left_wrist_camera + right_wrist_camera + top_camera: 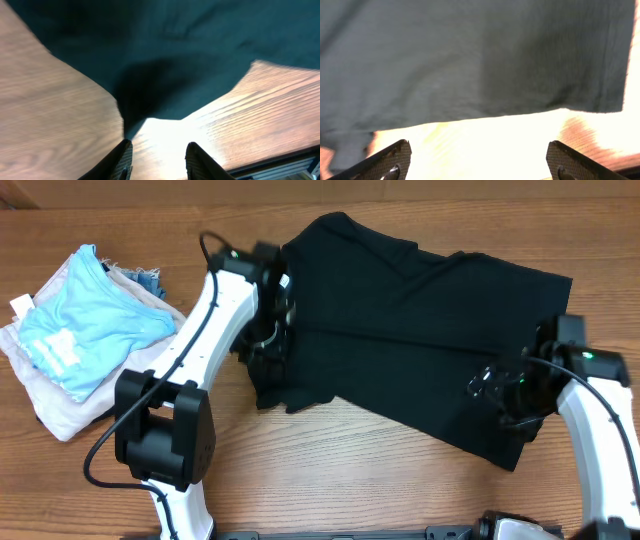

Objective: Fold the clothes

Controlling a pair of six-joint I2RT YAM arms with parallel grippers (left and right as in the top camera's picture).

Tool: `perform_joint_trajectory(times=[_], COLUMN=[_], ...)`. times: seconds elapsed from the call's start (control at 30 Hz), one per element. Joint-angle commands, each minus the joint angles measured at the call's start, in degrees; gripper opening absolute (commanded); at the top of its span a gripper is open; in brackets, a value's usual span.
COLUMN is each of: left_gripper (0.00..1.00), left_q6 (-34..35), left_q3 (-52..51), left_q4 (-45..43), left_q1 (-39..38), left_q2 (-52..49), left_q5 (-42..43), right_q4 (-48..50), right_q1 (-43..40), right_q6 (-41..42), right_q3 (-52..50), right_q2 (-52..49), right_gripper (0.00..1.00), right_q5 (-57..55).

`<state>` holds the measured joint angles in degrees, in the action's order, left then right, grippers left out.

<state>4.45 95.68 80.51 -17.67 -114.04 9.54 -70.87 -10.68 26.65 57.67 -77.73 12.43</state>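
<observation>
The clothes, one black short-sleeved shirt [420, 320], lie spread and rumpled across the middle and right of the wooden table. My left gripper [268, 340] hovers at the shirt's left edge. In the left wrist view its jaws [157, 145] stand apart over bare wood, with a dark fold of shirt [165, 85] just ahead of the left fingertip. My right gripper [490, 385] is over the shirt's lower right part. In the right wrist view it [480, 145] is wide open with nothing between the fingers, and the shirt's hem [485, 65] lies just beyond.
A light blue garment [85, 320] lies on a pale beige-pink garment [50, 405] at the table's left. Bare wood [350, 470] shows in front of the shirt. The table's front edge [285, 162] runs well behind the left gripper.
</observation>
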Motion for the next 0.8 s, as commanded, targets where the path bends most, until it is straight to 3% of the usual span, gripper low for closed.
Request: perform_joint_trajectory(times=[0.0, 0.13, 0.2, 0.27, 0.37, 0.5, 0.53, 0.77], left_gripper=[0.42, 0.55, 0.55, 0.44, 0.04, 0.04, 0.04, 0.04], left_q6=[4.46, 5.27, 5.51, 5.49, 5.53, 7.41, 7.39, 7.39], left_q3=[-8.85, -20.02, -23.39, -24.44, -24.41, -24.41, -24.41, -24.44], left_q4=[-2.89, -10.58, -14.64, -16.81, -16.55, -11.69, -10.05, -5.38], left_q1=[0.11, 0.04, 0.07, 0.07, 0.07, 0.07, 0.07, 0.07], left_q2=[0.22, 0.22, 0.22, 0.22, 0.24, 1.14, 2.12, 12.35], left_q5=[4.87, 8.55, 8.52, 8.41, 7.45, 6.40, 6.38, 6.14], right_q4=[2.43, 5.33, 6.49, 7.91, 10.67, 14.03, 14.99, 18.14], right_q1=[0.11, 0.07, 0.07, 0.07, 0.00, -0.02, -0.17, -0.39], right_q6=[1.70, 1.73, 1.73, 1.95, 5.05, 11.82, 14.53, 21.70], right_q3=[-3.72, -6.99, -8.26, -9.49, -11.58, -14.95, -16.35, -22.05], right_q2=[-1.88, -3.91, -4.37, -4.39, -4.44, -4.44, -4.44, -4.44], right_gripper=[0.93, 0.96, 0.97, 0.97, 0.97, 1.00, 0.97, 0.25], right_q5=[-0.79, -0.81, -0.81, -0.81, -1.07, -2.49, -2.36, -2.27])
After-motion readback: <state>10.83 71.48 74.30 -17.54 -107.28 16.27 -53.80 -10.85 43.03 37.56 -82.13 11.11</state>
